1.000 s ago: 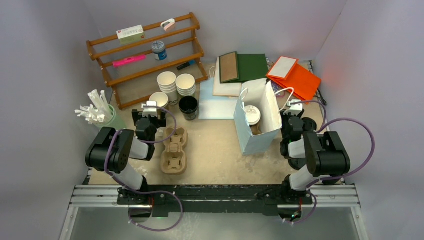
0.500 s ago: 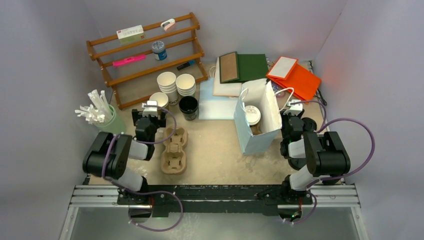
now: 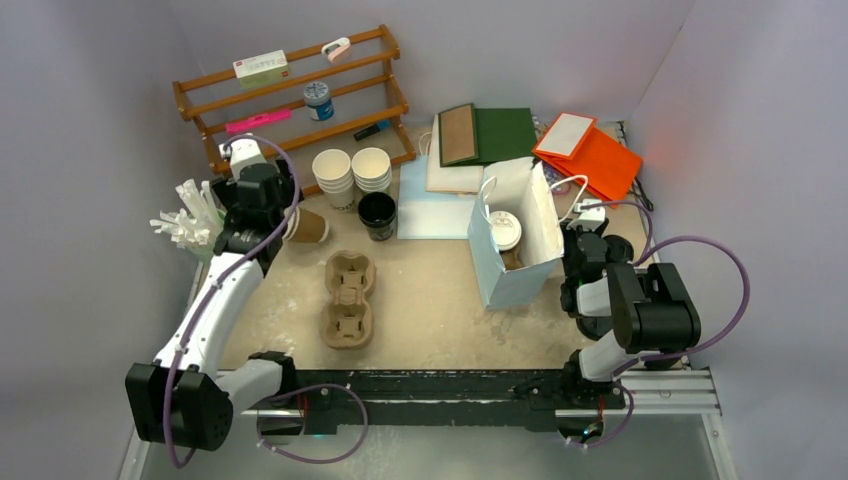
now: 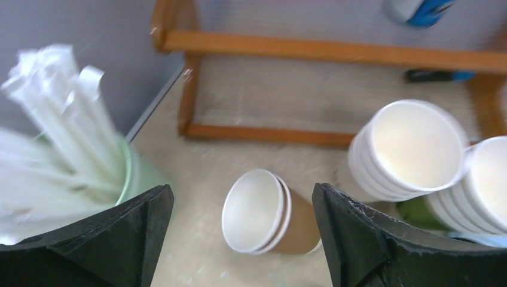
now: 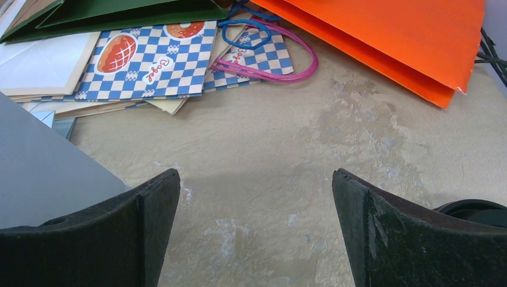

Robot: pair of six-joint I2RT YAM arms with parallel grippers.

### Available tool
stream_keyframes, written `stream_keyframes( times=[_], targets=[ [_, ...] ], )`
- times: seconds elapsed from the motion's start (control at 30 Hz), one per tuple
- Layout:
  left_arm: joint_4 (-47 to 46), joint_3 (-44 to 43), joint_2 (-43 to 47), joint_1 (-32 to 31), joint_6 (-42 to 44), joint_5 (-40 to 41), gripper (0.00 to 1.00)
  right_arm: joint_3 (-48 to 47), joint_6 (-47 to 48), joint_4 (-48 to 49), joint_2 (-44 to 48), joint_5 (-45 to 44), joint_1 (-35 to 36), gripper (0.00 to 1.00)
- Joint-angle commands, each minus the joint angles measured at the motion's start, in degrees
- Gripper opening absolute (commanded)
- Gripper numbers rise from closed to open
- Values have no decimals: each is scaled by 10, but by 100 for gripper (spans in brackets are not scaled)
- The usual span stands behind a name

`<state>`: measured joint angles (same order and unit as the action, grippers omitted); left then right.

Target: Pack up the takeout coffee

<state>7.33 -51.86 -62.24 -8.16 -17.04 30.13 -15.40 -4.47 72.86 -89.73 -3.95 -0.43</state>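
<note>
Top external view: coffee (image 3: 505, 228) sits in the bag (image 3: 512, 282), left of the open, empty right tool (image 5: 257, 179); packing looks done. Open, empty left tool (image 4: 239, 194) hangs over a tipped cup (image 4: 266, 210), maybe to stand it up.

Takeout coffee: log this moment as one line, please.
takeout coffee: inside upright paper bag | left gripper: open, over tipped brown cup | right gripper: open, empty, beside paper bag

A wooden rack (image 3: 290, 100) stands far left, with stacks of white cups (image 3: 352, 172) and a black cup (image 3: 377, 212) just near of it. A brown cup (image 4: 266, 212) lies on its side between those stacks and the wrapped straws (image 4: 66, 119) — a cardboard cup carrier (image 3: 348, 298) lies nearer. Flat orange bags (image 3: 590, 155) lie far right.
</note>
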Motion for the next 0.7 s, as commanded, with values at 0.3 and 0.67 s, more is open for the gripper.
stream_keyframes(
  times=[0.3, 0.67],
  targets=[
    [332, -287, -167, 42, -61, 216, 69, -7, 9, 34, 0, -6, 0, 99],
    [280, -261, -201, 169, -73, 162, 56, -7, 8, 35, 0, -6, 0, 99]
  ],
)
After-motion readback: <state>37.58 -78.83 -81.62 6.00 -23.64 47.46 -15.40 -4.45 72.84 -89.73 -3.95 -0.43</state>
